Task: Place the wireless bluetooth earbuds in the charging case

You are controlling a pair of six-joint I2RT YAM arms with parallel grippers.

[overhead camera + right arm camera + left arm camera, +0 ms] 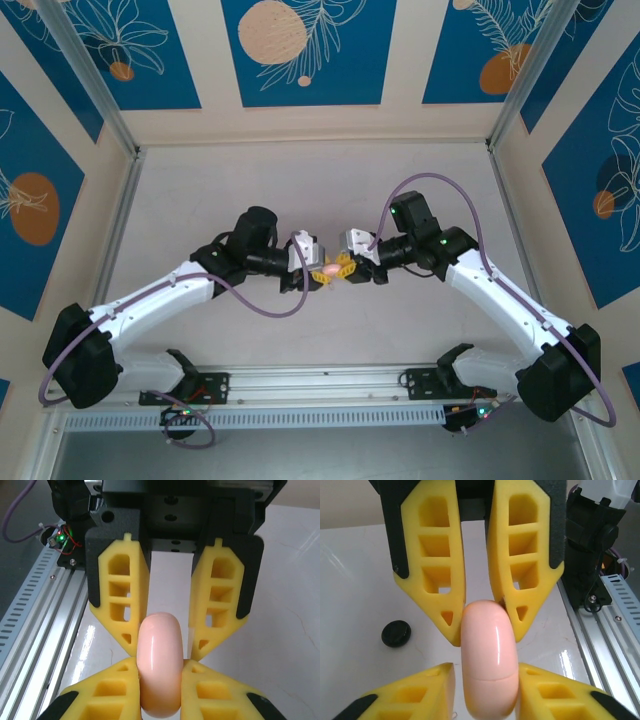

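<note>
Between the yellow fingers of my left pincer (486, 667), the pink charging case (487, 630) is up in the air. Both fingers are closing around its broad flanks, so this pincer is not yet clamping on the case. A thin seam is running across the case's rounded back close to my fingertips, and the two halves are lying together along it.

Straight ahead of the left pincer, my right pincer (162, 661) is coming in tip to tip. Its fingers are closing on the opposite end of the same case, one on each flank, so it is clamping on the case. The case is bridging the two pincers, with each end sitting just inside one pair of fingertips. From above, the two pincers are meeting nose to nose with the pink shape between them.

Off to the left of my left pincer, well apart from the case, a round black puck (396, 633) is lying flat on the white table (360, 580). To that pincer's right, a metal rail (615, 625) is running along the table edge. The case is not touching the table beneath.
</note>
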